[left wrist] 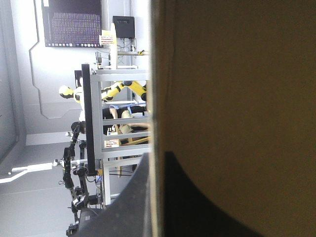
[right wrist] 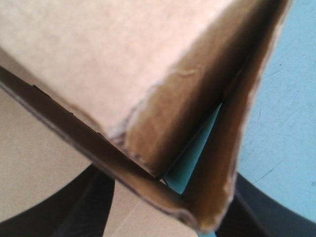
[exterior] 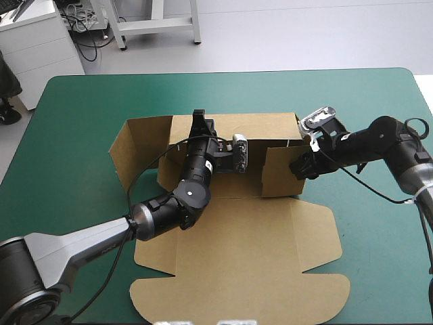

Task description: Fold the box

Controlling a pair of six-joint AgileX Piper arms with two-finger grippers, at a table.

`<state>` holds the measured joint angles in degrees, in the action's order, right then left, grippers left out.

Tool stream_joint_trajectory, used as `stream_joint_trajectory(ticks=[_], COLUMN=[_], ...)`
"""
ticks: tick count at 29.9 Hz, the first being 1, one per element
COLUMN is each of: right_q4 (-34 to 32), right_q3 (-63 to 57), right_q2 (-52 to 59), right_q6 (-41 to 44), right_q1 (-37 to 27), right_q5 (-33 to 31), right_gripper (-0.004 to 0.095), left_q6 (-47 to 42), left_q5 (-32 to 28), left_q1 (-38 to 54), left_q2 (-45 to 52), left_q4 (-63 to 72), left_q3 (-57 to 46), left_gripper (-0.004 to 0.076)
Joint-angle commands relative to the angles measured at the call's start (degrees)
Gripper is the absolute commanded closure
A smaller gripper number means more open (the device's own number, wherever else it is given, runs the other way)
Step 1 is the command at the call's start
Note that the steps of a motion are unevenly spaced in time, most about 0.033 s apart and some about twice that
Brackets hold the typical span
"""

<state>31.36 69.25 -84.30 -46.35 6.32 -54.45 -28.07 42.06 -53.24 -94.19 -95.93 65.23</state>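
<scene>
The brown box (exterior: 233, 193) sat at the centre of the high view on the teal-green cover (exterior: 74, 115). Its lid (exterior: 237, 257) lay flat across the lower middle of the frame, nearest the robot. Beyond the lid, right of centre, the right gripper (exterior: 300, 168) stood at the raised right wall (exterior: 279, 172). Its black fingers were spread, one to each side of a folded corner of board, clamping it. Left of centre the left panel (exterior: 139, 152) leaned outward, not yet tucked. Farther back, the left gripper (exterior: 200, 123) had its fingers pressed together on the upright far wall (exterior: 264, 125), the sheet between them.

The step in hand looked like raising and tucking the walls. The next move probably called for the left gripper to keep that wall steady while the right one turned its corner inward.
</scene>
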Motion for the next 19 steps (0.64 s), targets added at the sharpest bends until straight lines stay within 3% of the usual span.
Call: stream_joint_trajectory(ticks=[1, 13, 19], right_q4=[-0.8, -1.2, 1.2], right_q3=[1.3, 0.2, -4.2], right_q2=[2.3, 3.4, 3.4], right_q6=[2.7, 6.1, 2.2], right_q1=[2.0, 4.8, 5.0], right_q5=[1.6, 11.0, 18.2], right_gripper=[0.0404, 0.0404, 0.0407], left_q6=[-1.8, -3.4, -3.6], left_q5=[3.9, 3.7, 3.0], left_q1=[0.0, 0.0, 0.0], left_q2=[2.5, 2.5, 2.5], left_q4=[-3.9, -3.9, -3.9], left_q3=[1.5, 1.5, 1.5], left_gripper=[0.0756, 0.0756, 0.0756])
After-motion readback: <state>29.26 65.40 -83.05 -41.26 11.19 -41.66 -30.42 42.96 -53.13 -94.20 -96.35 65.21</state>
